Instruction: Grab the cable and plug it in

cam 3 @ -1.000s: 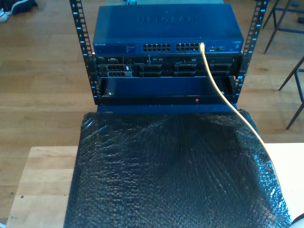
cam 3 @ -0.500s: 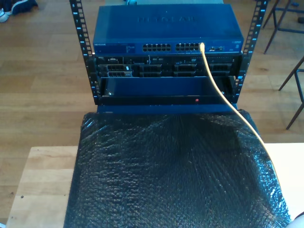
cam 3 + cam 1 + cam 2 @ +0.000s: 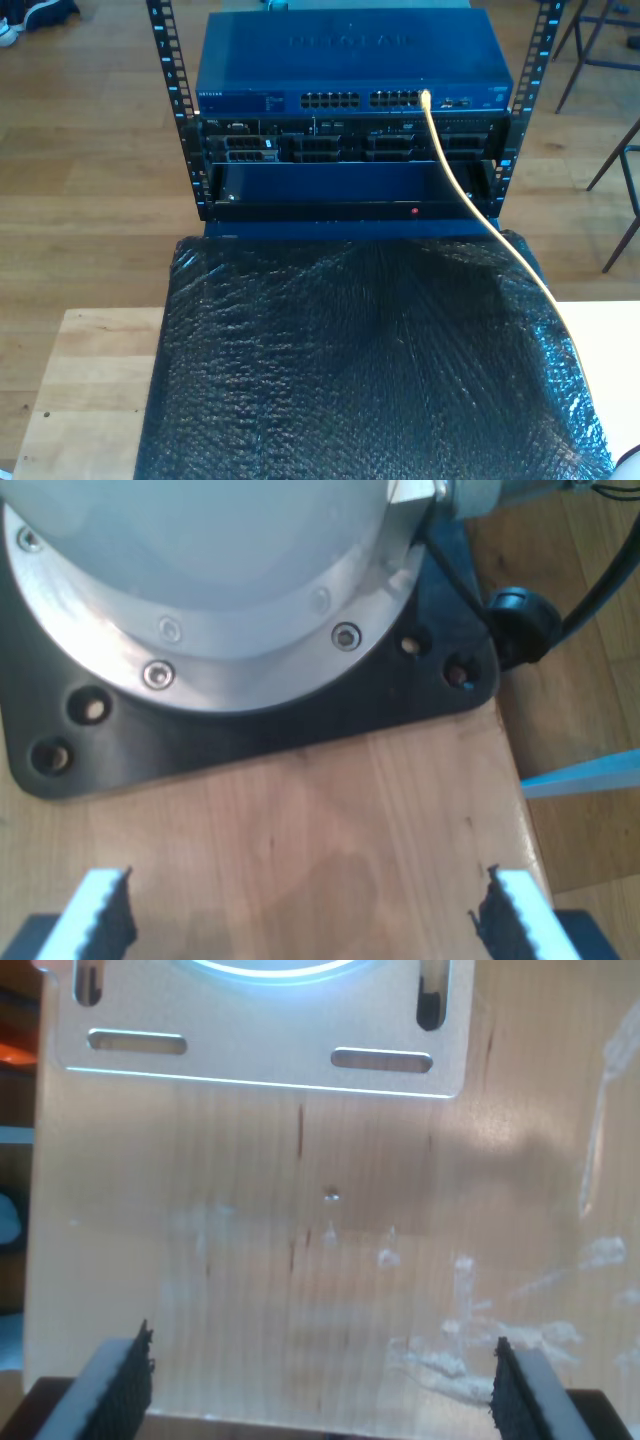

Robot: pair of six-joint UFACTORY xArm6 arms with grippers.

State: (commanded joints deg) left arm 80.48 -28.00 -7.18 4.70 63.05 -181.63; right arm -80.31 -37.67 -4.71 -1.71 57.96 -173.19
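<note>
Cable (image 3: 470,205) plugged into blue switch (image 3: 350,60), far side, toward exterior view's right; runs near across black sheet (image 3: 370,370). My first gripper (image 3: 300,920) spread wide, empty, over wood. My second gripper (image 3: 325,1385) likewise, though picture hazy.

Exterior view high, facing rack (image 3: 350,110); wrist views close above wood.
</note>
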